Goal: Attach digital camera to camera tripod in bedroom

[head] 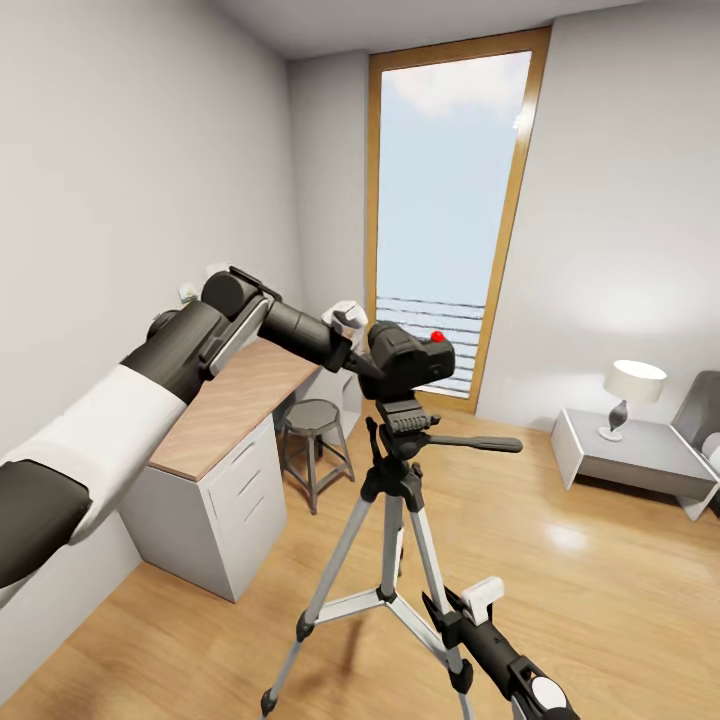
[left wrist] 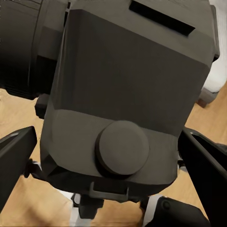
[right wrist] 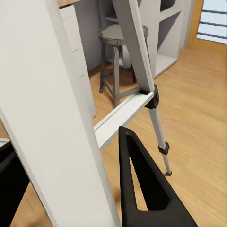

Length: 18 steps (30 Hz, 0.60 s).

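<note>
digital camera [head: 408, 362] sits atop camera tripod [head: 398, 500] head, grasped between left gripper [head: 362, 362] fingers for seating; right gripper [head: 462, 622] steadies a leg, its grip unclear.

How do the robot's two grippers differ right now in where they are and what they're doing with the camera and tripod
The left gripper is raised to the tripod head and holds the digital camera there; the right gripper sits low, beside a leg of the camera tripod. In the wrist views, the left gripper's fingers flank the camera body, while the right gripper's fingers straddle that pale leg. Both have black fingers.
</note>
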Tool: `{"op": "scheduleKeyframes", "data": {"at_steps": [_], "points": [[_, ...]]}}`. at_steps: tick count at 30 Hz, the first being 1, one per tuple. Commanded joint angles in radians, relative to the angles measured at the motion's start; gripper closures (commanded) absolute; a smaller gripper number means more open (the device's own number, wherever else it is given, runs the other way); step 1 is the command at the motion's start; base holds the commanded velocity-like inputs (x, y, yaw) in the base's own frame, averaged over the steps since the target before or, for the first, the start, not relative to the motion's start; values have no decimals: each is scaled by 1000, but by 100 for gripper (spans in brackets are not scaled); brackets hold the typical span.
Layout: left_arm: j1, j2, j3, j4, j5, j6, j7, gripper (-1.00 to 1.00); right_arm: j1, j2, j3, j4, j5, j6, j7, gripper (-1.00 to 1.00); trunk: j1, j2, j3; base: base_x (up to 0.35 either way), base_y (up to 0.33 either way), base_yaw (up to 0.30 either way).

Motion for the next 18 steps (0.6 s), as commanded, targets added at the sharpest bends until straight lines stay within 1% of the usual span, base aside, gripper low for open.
{"op": "scheduleKeyframes", "data": {"at_steps": [1,8,18], "points": [[-2,2,-3,0,5,5,-2,100,-1,1,1,29,36,-8,6,100,1,-2,-3,0,0,0],[-2,10,-9,0,5,5,-2,100,-1,1,1,29,36,-8,7,100,1,-2,-3,0,0,0],[-1,12,-10,0,5,5,-2,100,-1,1,2,29,36,-8,7,100,1,-2,-3,0,0,0]]}}
